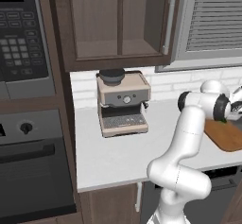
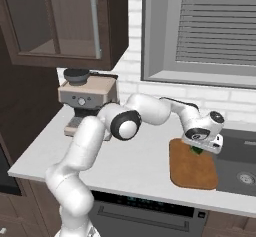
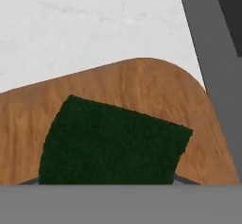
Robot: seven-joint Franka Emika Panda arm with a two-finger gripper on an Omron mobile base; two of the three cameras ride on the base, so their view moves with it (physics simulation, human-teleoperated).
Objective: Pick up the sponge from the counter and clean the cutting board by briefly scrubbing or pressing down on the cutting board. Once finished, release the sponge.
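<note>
The gripper (image 2: 198, 150) hangs over the far end of the cutting board (image 2: 192, 173), clenched on the sponge (image 2: 196, 150), whose dark green face (image 3: 113, 142) fills the lower part of the hand view above the reddish-brown wood. The board lies flat on the light counter (image 2: 145, 156), its right edge just beside the dark sink (image 2: 239, 168). At the back left of the counter, well apart from the board, stands the beige coffee machine (image 1: 123, 103).
</note>
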